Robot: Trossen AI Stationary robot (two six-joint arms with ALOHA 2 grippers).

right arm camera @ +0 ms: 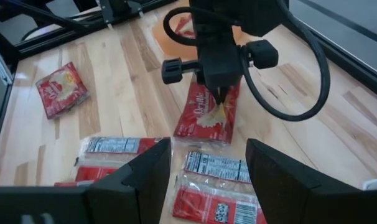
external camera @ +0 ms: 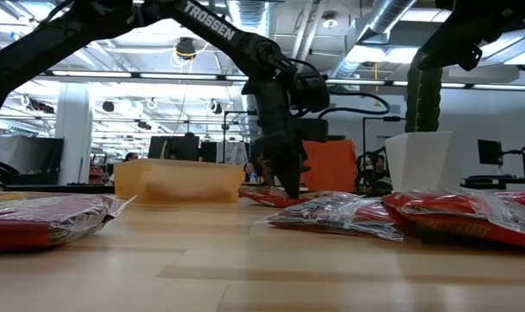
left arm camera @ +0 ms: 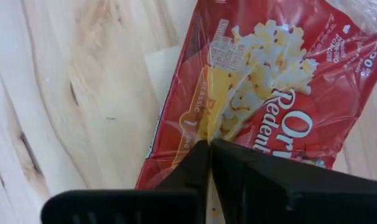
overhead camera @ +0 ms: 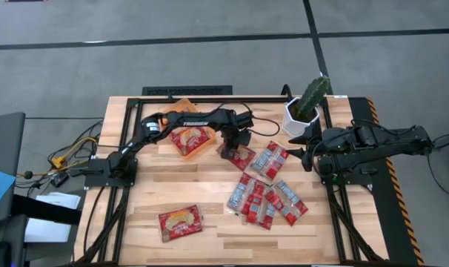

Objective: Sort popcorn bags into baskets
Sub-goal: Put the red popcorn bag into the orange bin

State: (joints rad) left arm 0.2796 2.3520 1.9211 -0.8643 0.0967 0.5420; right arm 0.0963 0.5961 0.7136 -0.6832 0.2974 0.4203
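Wooden counter (overhead camera: 210, 241): pale planks inside a black frame, carrying everything below.
Left arm: dark, with "TROSSEN" in white along its link, reaching from the counter's left side toward the middle.
Right arm: parked at the counter's right edge, near the cactus pot (overhead camera: 298, 119).
Orange basket (overhead camera: 192, 141): shallow, at the back left of the middle, with one red popcorn bag (overhead camera: 189, 137) lying inside.
Cluster of popcorn bags (overhead camera: 265, 194): several red and silver-grey packets overlapping right of centre; printed label panels and barcodes face up, their text too small to read.
Lone popcorn bag (overhead camera: 180, 221): red with a yellowish picture, lying flat at the front left, well apart from the rest.
Pinched popcorn bag (left arm camera: 263, 93): red, flat on the counter just right of the basket, showing a popcorn picture with "Orv", "Redenb" and "CLASSIC" legible.
Left gripper (left arm camera: 210, 149): pointing down onto that bag, fingers pressed fully together on a puckered fold of its wrapper near the middle.
Right gripper (right arm camera: 208, 163): fingers spread wide, holding nothing, hovering high at the cluster's back-right end and facing the left gripper.
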